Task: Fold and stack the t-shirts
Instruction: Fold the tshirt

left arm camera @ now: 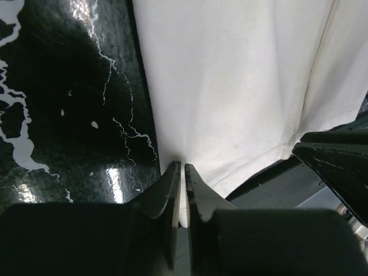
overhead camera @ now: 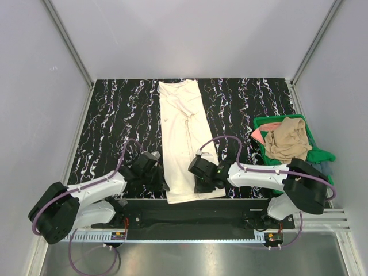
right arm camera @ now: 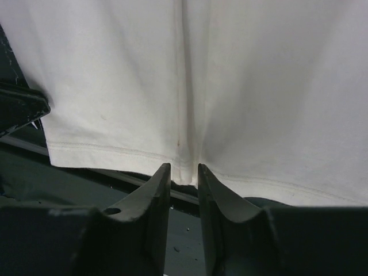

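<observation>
A large cream t-shirt [overhead camera: 183,138] lies folded into a long narrow strip down the middle of the black marbled table. My left gripper [overhead camera: 163,185] sits at the strip's near left edge. In the left wrist view it [left arm camera: 183,165] is shut, with a pinch of the cream t-shirt [left arm camera: 241,86] between its fingers. My right gripper [overhead camera: 202,186] is at the near right hem. Its fingers [right arm camera: 184,167] stand slightly apart, and a raised crease of the hem [right arm camera: 184,155] rests at their tips, not squeezed. A tan t-shirt [overhead camera: 286,140], a salmon-pink one [overhead camera: 256,133] and a grey-blue one [overhead camera: 328,168] are bunched at the right.
A green plastic bin [overhead camera: 261,122] at the table's right side holds the bunched shirts. The table's near edge [overhead camera: 184,214] and the arm bases run just below the shirt's hem. Grey walls close in the back and sides.
</observation>
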